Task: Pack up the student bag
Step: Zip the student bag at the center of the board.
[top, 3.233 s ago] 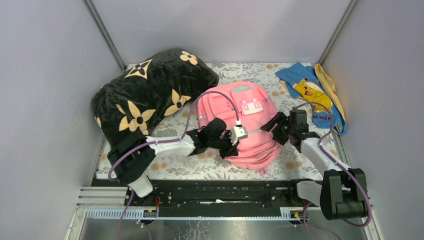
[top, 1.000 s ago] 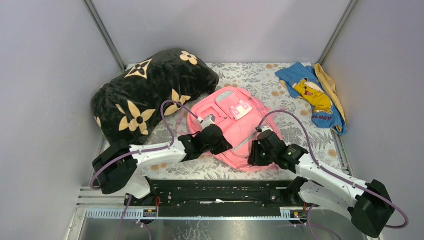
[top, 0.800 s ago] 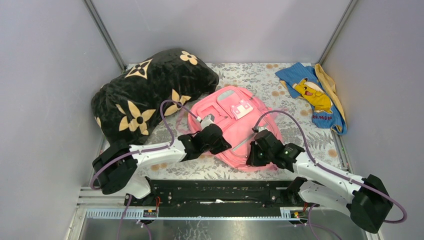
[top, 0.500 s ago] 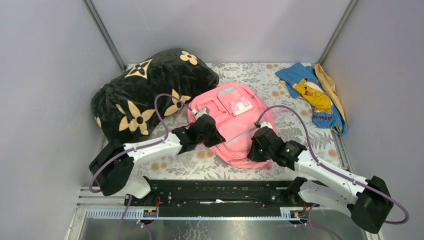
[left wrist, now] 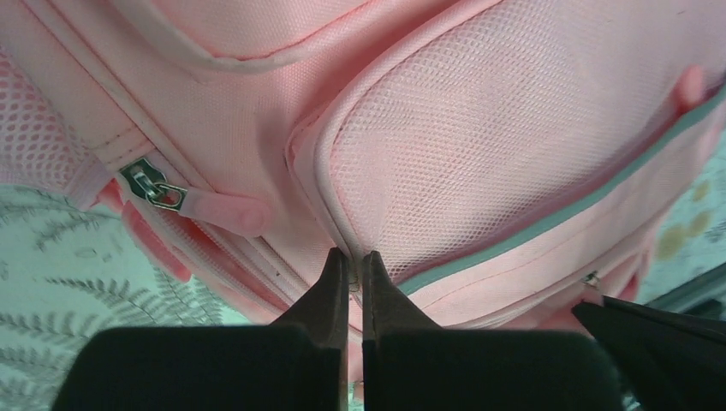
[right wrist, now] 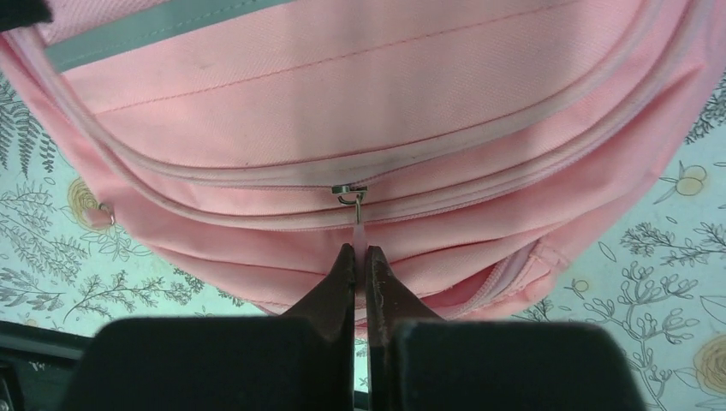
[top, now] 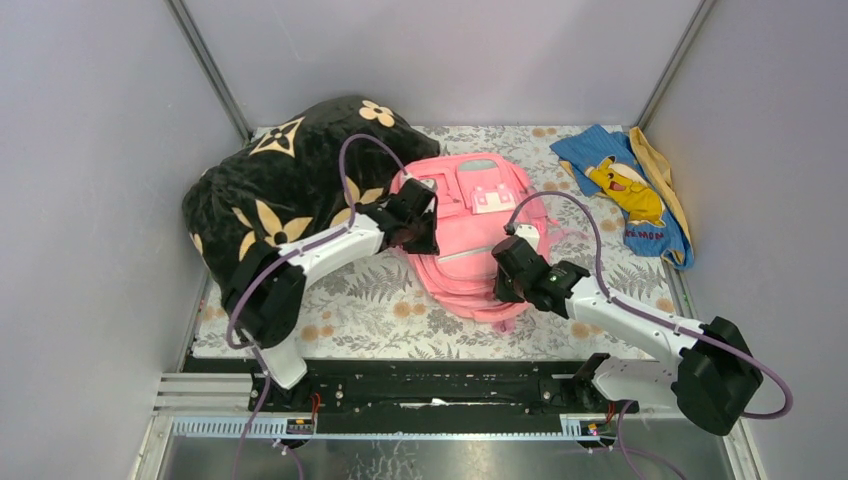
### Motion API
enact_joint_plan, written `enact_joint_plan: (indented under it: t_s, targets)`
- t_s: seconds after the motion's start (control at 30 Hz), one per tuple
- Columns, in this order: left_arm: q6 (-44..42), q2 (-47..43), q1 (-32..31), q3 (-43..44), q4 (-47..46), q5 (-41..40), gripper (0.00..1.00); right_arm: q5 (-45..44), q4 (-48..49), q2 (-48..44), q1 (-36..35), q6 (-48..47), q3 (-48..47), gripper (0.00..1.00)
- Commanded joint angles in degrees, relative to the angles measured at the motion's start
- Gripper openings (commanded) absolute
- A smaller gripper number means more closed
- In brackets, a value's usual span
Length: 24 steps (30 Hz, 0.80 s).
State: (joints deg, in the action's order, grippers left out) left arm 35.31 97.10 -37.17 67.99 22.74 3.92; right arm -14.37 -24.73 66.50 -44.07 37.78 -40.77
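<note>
The student bag (top: 478, 215), a pink backpack with a white-and-pink front patch, lies front up in the middle of the floral mat. My left gripper (top: 418, 228) is at the bag's left side. In the left wrist view this gripper (left wrist: 355, 254) is shut on the piped edge of the bag's front pocket (left wrist: 514, 128). My right gripper (top: 503, 272) is at the bag's near right edge. In the right wrist view it (right wrist: 360, 248) is shut on the pale pull tab that hangs from a zip slider (right wrist: 349, 192) on a closed zip.
A black pillow with tan flowers (top: 290, 190) lies against the bag's left side, behind my left arm. A blue cloth with a yellow cartoon figure (top: 625, 190) lies at the back right. Grey walls enclose the floral mat (top: 370, 300) on three sides.
Both grippers have shut on the bag. The bag has turned and shifted toward the back, and both arms have moved back with it, the left one up beside the pillow.
</note>
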Motion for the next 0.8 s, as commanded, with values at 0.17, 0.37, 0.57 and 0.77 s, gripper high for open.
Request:
enact_joint_plan:
  t_s: [0.17,0.37,0.57,0.77]
  targets:
    - [-14.55,15.57,3.77,24.96,3.95,-11.58,0.0,4.21,-2.53,2.28,-2.29,0.58,-3.64,0.0]
    - [-8.91,10.46,3.69,28.93,11.77,-1.93,0.59,4.11,0.13,4.44,-2.67,2.25,-6.31,0.0]
    - [12.54,-6.17,3.7,3.1,0.76,0.04,0.59,3.71,2.74,6.19,-2.55,2.16,-6.69,0.0]
    - [32.5,-13.42,-1.03,-14.78,-16.38,0.79,0.67,5.61,2.83,8.89,-2.58,0.82,-7.82,0.0]
